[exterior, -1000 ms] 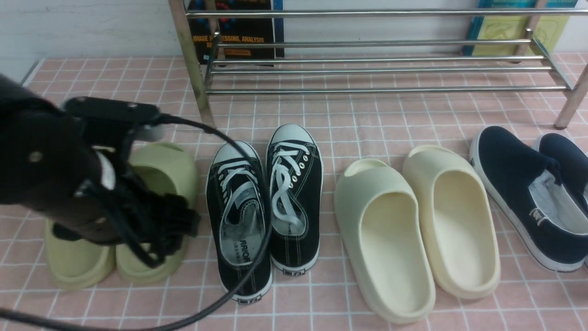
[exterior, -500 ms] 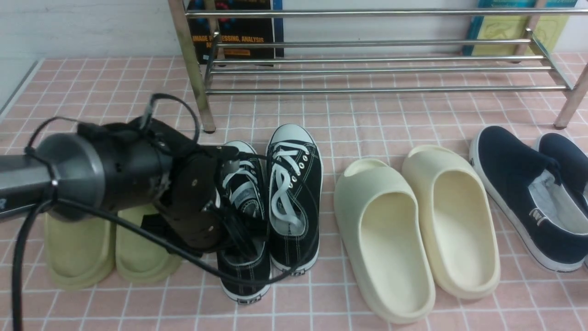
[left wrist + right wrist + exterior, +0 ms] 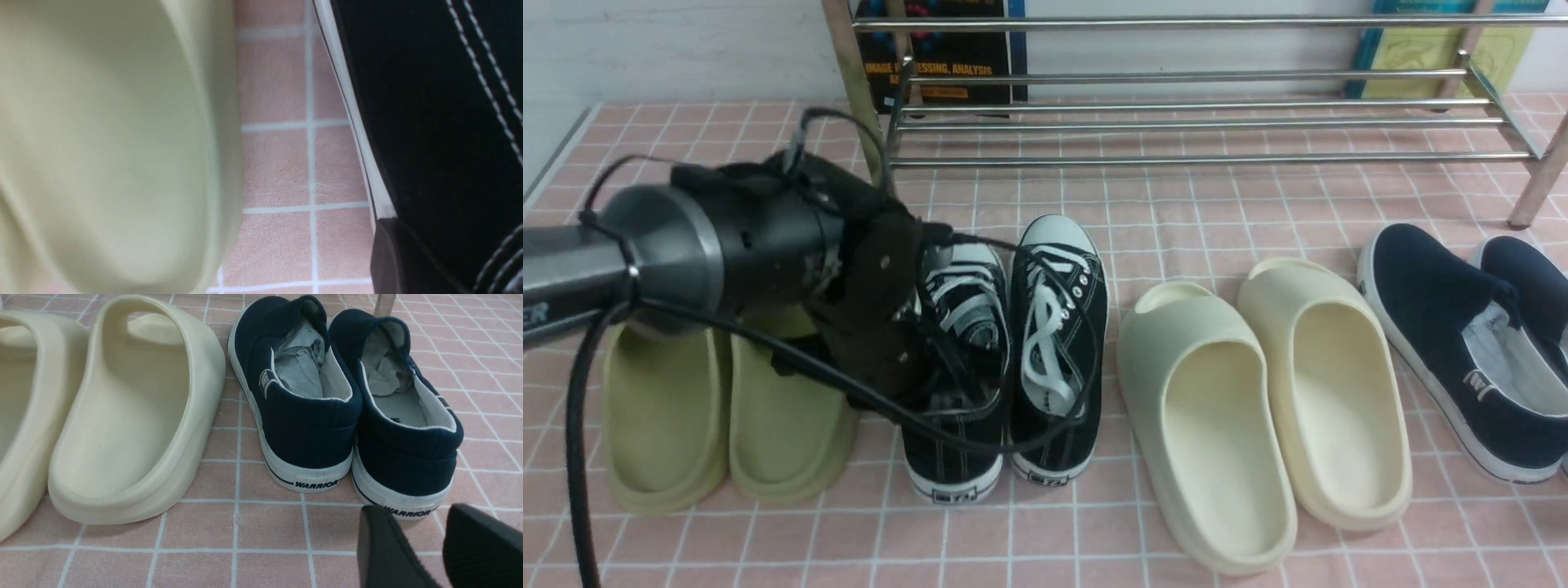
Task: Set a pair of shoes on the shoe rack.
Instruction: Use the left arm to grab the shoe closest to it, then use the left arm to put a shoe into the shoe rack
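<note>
While the right gripper (image 3: 416, 512) waits with its jaws apart and nothing between them, just short of the heels of the navy slip-ons (image 3: 347, 416), the work is on the other side. The left gripper (image 3: 923, 367) is down in the pair of shoes (image 3: 1054, 343) with its jaws closed on the left one, though the wrist hides exactly which piece of canvas is pinched. One dark finger (image 3: 404, 261) lies against the black outer wall of the sneaker on that side. Both sneakers sit pressed side by side on the pink tiled floor (image 3: 1094, 539), heels toward the robot, and I cannot tell whether the soles have left it. Just outside the closed jaws lie the green slides (image 3: 727, 408), with only a strip of tile between them and the sneaker. On the jaws' far side, past the sneakers, are the cream slides (image 3: 1258, 408). Well beyond the jaws, ahead of the white toe caps, stands the shoe rack (image 3: 1176, 122). To my eye the grasp is made and the carry has not begun. Next the arm needs a lift high enough to clear the front bar. Then it must reach forward and set that shoe down level across the bars, without letting it slip from the pinch.
</note>
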Controlling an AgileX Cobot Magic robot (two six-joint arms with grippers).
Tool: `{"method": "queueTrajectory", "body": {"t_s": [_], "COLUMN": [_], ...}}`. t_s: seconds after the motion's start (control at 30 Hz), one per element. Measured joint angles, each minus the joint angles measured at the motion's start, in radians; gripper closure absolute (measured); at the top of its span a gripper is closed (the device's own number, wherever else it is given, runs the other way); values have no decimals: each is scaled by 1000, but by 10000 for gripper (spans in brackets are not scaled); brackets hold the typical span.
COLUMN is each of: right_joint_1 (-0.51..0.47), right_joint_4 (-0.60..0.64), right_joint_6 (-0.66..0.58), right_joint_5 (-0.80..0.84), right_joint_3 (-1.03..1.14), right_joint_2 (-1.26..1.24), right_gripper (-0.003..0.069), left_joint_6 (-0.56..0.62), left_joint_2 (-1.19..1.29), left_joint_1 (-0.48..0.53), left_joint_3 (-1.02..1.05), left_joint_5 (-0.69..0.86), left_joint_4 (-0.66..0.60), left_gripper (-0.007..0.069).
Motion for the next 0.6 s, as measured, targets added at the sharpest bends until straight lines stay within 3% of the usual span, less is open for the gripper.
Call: {"method": "queueTrajectory", "body": {"t_s": [0.3,0.6], "right_joint_1": [0,0], "right_joint_4": [0,0], "right_joint_6": [0,0], "right_joint_5": [0,0], "right_joint_3": [0,0], "right_joint_2": [0,0], "right_gripper": [419,419], "left_joint_6": [228,299], "left_joint_2": [-17,121], "left_joint_1": [150,275], "left_joint_3": [-256,-356], "left_joint_5": [31,-44], "left_joint_4": [-197,-309], "left_gripper": [596,596]}}
